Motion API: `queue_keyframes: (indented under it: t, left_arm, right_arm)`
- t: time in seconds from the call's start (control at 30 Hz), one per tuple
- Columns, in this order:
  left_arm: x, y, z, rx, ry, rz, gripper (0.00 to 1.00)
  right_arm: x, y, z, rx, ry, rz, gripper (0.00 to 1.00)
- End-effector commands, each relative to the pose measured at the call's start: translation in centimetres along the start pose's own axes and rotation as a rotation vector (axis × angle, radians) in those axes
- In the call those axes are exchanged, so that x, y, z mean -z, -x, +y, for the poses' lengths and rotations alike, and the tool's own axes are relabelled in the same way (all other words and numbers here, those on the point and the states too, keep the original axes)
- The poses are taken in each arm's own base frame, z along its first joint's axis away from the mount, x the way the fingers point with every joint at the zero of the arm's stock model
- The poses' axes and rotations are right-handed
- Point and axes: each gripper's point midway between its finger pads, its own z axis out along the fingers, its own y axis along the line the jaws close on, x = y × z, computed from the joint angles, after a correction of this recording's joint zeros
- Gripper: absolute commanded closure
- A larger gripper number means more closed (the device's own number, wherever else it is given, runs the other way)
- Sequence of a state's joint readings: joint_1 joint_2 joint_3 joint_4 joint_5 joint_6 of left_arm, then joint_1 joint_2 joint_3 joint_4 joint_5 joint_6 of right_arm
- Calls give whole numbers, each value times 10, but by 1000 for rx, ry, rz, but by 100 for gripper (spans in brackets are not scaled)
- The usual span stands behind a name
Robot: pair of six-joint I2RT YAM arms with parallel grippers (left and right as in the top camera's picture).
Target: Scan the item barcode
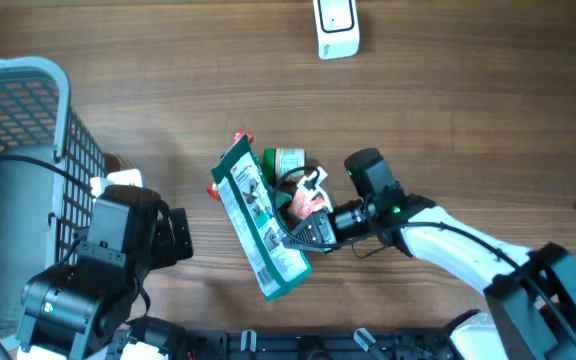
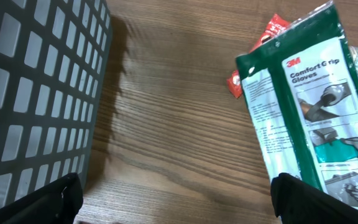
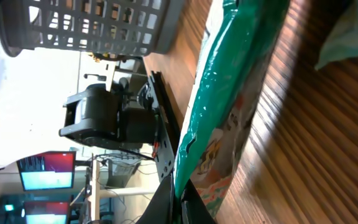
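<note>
brown wood-grain table [image 1: 448,120] lies below the flat green plastic glove packet [image 1: 258,220], clamped at one edge in the closed right gripper [image 1: 306,228]. left gripper [image 1: 173,235] stands with jaws wide apart; grey mesh basket [image 1: 28,90] borders its left side.

Left arm [image 1: 78,290]: folded low at the near left corner, wrist aimed right. Left gripper [image 1: 175,235]: spread wide, nothing between, fingertips [image 2: 42,200] at the bottom corners of its wrist view. Right arm [image 1: 468,255]: stretched in from the near right, white link then black wrist, pointing left. Right gripper [image 1: 306,230]: closed tight, pinching the edge of the packet [image 1: 258,225], fingers [image 3: 166,206] pressed together at the bottom of its wrist view.
</note>
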State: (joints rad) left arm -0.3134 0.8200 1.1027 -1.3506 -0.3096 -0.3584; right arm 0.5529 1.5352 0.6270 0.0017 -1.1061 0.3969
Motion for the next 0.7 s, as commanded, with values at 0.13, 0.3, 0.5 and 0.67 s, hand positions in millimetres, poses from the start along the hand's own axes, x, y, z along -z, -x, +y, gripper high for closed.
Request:
queue_keyframes:
  t: [0.13,0.3,0.5,0.67]
  left_arm:
    - [1,31,-7,56,-20,-124,0]
    - [4,29,-58,48,-288,-61,0]
    - [7,61,-117,40,-551,-91,21]
    - [-75,48,-147,69,-473,180,5]
  right_arm:
    - [5,2,2,6,-33,-18,95]
    - [5,1,2,3,-32,-16,95]
    - [5,1,1,3,-36,-16,95]
    - [5,1,0,55,-44,-18,96]
